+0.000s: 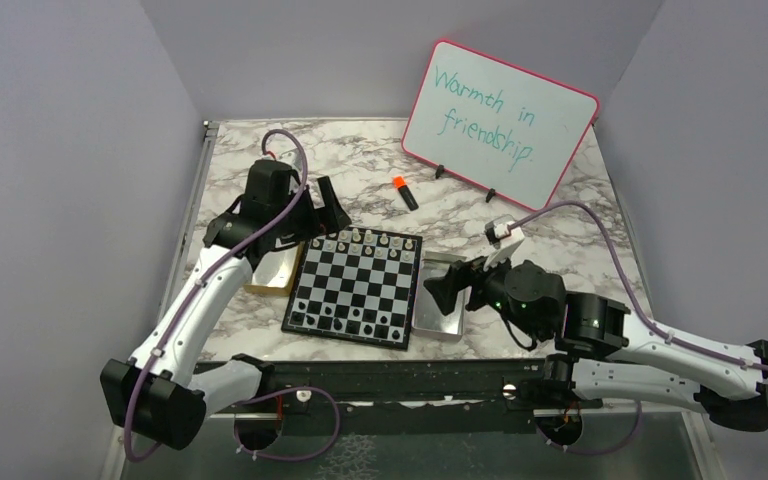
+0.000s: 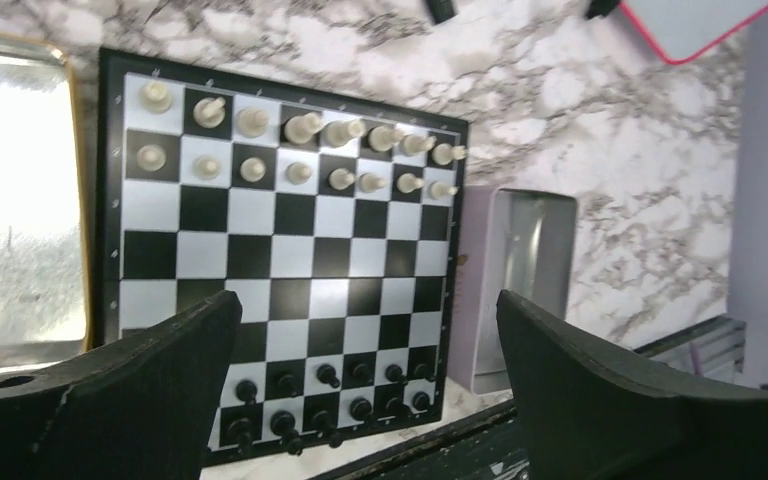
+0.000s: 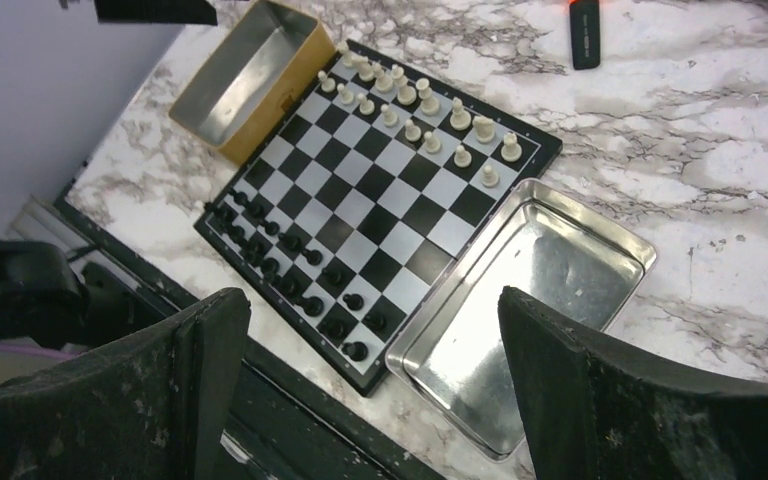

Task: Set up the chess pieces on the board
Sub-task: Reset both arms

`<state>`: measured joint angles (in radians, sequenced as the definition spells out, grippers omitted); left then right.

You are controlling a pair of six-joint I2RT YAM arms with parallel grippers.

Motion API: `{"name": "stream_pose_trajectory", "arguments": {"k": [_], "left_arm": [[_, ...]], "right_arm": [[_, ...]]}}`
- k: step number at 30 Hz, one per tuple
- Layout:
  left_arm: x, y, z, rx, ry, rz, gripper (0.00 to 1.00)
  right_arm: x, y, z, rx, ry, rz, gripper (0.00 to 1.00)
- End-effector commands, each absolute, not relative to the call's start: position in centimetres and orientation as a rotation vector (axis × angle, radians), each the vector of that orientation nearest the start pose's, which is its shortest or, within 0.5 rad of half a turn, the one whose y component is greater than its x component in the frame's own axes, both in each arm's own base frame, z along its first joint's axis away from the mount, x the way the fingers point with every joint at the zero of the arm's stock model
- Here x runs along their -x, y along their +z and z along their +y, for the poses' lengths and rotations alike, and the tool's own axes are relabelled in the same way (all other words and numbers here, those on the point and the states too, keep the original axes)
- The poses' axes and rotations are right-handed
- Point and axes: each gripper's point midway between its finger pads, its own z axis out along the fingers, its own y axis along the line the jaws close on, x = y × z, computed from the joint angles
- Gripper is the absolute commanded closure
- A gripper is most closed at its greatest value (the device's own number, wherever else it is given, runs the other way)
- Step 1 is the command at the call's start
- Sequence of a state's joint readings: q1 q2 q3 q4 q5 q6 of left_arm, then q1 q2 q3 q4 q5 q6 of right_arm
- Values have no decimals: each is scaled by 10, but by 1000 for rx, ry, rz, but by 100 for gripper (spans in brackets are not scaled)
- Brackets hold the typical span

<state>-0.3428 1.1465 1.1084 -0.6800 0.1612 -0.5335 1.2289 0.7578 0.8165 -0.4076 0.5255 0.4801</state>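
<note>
Tiny, light and probably slick, the white chess pieces [image 2: 300, 172] and black chess pieces [image 3: 355, 300] stand ranked at opposite ends of the board [image 1: 355, 290]; each looks best pinched from above, around the stem. Above them, the left gripper [image 2: 368, 310] and right gripper [image 3: 372, 305] hover spread wide and empty, a silver tray [image 3: 600, 250] beneath the right one.

White arm links [image 1: 175, 315], black joints [image 1: 155, 400], purple cables [image 1: 285, 132], scuffed black pincer fingers [image 3: 640, 400].
</note>
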Motion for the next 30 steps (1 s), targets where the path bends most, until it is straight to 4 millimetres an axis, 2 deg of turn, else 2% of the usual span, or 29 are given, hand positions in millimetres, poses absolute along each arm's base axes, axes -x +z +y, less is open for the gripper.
{"name": "stream_pose_trajectory", "arguments": {"k": [1, 5, 9, 12, 18, 23, 30], "left_arm": [[-276, 262, -177, -29, -829, 2167, 1], [-260, 277, -182, -88, -905, 2079, 1], [-240, 281, -182, -139, -954, 2015, 1], [-229, 275, -178, -141, -955, 1997, 1], [-210, 261, -177, -144, -1000, 2007, 1], [-208, 262, -173, -116, -992, 1993, 1], [-211, 269, -171, -113, -977, 1969, 1]], "right_arm": [[-173, 272, 225, 123, 652, 1910, 0], [-181, 267, 211, 20, 571, 1929, 0], [-184, 254, 191, -60, 472, 1951, 0], [-183, 247, 178, -95, 442, 1959, 0], [-177, 249, 163, -138, 490, 1942, 0], [-176, 253, 158, -151, 507, 1928, 0], [-178, 255, 163, -145, 494, 1935, 0]]}}
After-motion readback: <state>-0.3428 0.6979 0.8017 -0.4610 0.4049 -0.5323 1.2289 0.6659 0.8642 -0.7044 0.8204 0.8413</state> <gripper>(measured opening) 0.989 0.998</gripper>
